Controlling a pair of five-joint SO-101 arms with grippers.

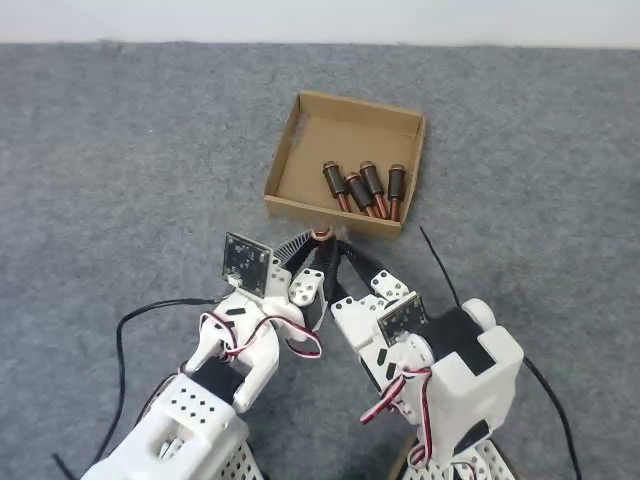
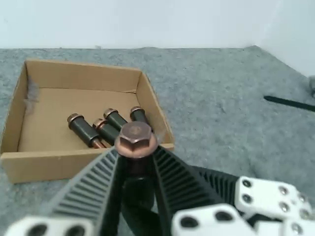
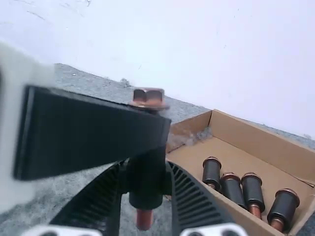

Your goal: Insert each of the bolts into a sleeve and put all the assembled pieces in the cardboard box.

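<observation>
Together, the two arms had hold of one piece. The left gripper (image 2: 136, 153) was clenched on the held bolt (image 2: 136, 139). Its two ribbed black fingers (image 2: 93, 189) met just beneath the copper hex head, so the head stood proud above the fingertips. The right gripper (image 3: 146, 173) was closed on the same piece lower down, its fingers (image 3: 194, 199) pressing either side of the black sleeve (image 3: 145, 192). The bolt's head rose above the sleeve and its copper tip poked out below, so the piece stood upright, head up. In the right wrist view one flat finger of the left gripper crossed in front of the piece just under the head.

Seen from the high view, both grippers came in from the near edge of the tabletop (image 1: 120, 150) and met in a point at the bolt. The bolt sat just outside the near wall of the cardboard box (image 1: 283, 165), about at that wall's middle. Whether it touched the wall could not be told.

Inside the box, four assembled pieces (image 1: 360, 187) lay side by side toward the near right corner, heads toward the far wall and copper tips toward the near wall. The box rested on the grey tabletop toward its far edge, roughly midway along it. A thin black cable (image 1: 440, 270) ran over the tabletop beside the right arm, starting near the box's near right corner. Another cable (image 1: 125, 340) looped beside the left arm.
</observation>
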